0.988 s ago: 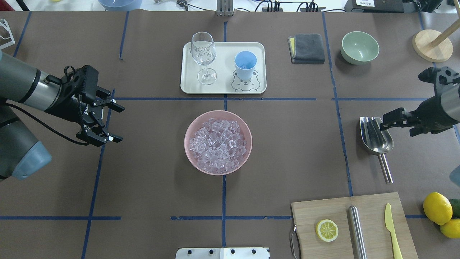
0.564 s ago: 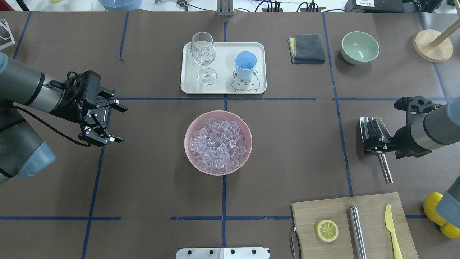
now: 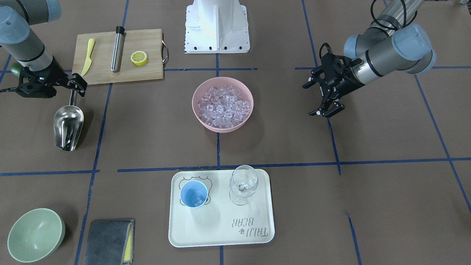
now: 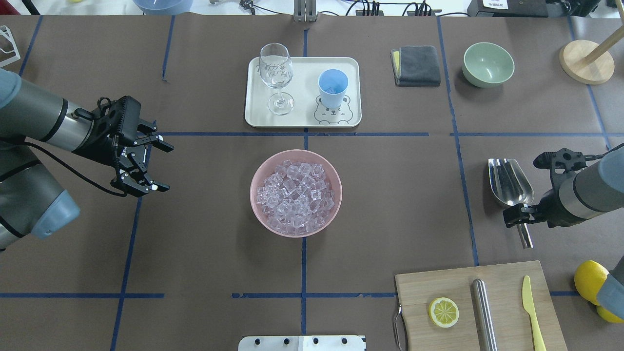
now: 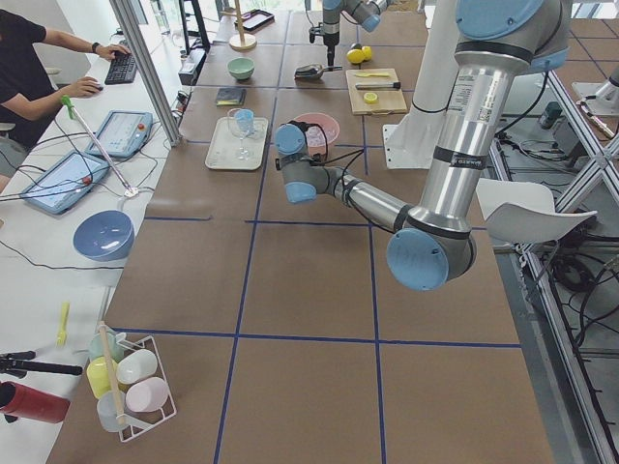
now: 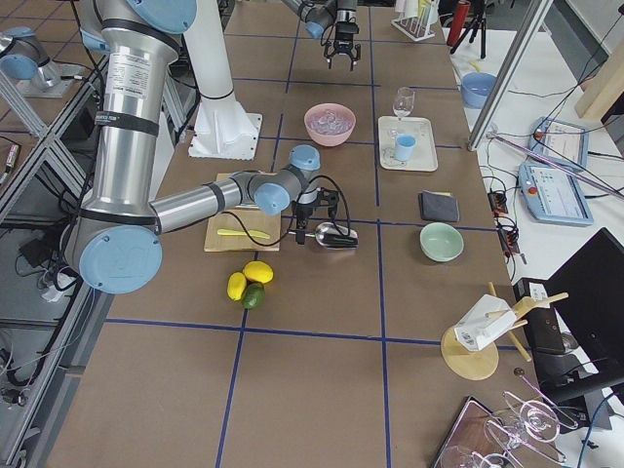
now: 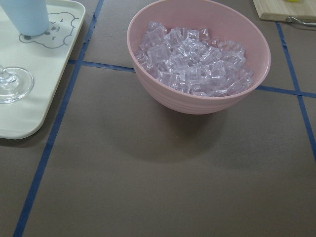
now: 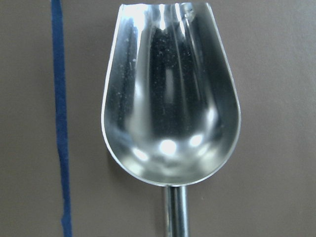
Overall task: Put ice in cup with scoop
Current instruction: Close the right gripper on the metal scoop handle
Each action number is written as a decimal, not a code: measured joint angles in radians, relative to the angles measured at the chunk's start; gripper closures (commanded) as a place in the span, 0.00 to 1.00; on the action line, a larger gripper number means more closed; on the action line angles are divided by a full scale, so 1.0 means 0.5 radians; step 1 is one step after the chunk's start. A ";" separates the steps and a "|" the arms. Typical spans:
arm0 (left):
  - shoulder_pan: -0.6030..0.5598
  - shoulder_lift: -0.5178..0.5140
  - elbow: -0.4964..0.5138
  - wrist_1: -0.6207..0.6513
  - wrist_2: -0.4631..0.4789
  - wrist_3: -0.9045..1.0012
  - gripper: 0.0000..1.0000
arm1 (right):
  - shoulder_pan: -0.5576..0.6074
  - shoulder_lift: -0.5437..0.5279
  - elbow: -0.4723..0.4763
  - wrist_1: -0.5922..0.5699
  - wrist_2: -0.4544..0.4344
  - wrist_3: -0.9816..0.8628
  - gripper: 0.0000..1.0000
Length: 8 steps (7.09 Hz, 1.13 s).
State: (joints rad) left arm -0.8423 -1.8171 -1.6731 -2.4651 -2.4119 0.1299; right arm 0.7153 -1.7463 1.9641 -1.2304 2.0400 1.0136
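Observation:
The ice (image 4: 296, 192) fills a pink bowl (image 4: 254, 180) at the table's middle; it also shows in the left wrist view (image 7: 192, 64). The light-blue cup (image 4: 333, 87) stands on a white tray (image 4: 302, 119) beside a wine glass (image 4: 276, 73), with a little ice inside (image 3: 198, 200). The steel scoop (image 4: 509, 183) lies flat on the right, trough up (image 8: 170, 98). My right gripper (image 4: 520, 219) hovers over its rod handle, jaws apart and empty. My left gripper (image 4: 165, 166) is open and empty, left of the bowl.
A pale-green bowl (image 4: 488, 63) and a grey cloth (image 4: 416, 66) sit at the far right. A cutting board (image 4: 507, 278) at the near right holds a lemon half, a steel cylinder and a yellow knife. Lemons (image 4: 592, 282) lie beside it.
My right gripper has moved from the scoop's trough back toward me, along to its handle. My left gripper has shifted slightly and stays open.

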 measured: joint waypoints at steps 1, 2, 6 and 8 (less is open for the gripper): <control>0.000 -0.002 0.000 0.000 -0.001 0.001 0.00 | -0.005 0.004 -0.051 0.063 0.006 -0.013 0.18; 0.000 -0.002 0.001 0.000 -0.002 0.001 0.00 | -0.010 0.011 -0.103 0.151 0.016 -0.015 0.26; 0.000 -0.003 0.001 -0.001 -0.002 0.004 0.00 | -0.036 0.039 -0.138 0.236 0.039 0.008 0.52; 0.000 -0.004 0.003 0.000 -0.002 0.001 0.00 | -0.037 0.041 -0.131 0.235 0.040 0.010 1.00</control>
State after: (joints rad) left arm -0.8421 -1.8189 -1.6718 -2.4652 -2.4127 0.1306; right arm 0.6966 -1.7258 1.8983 -1.1131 2.0600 1.0184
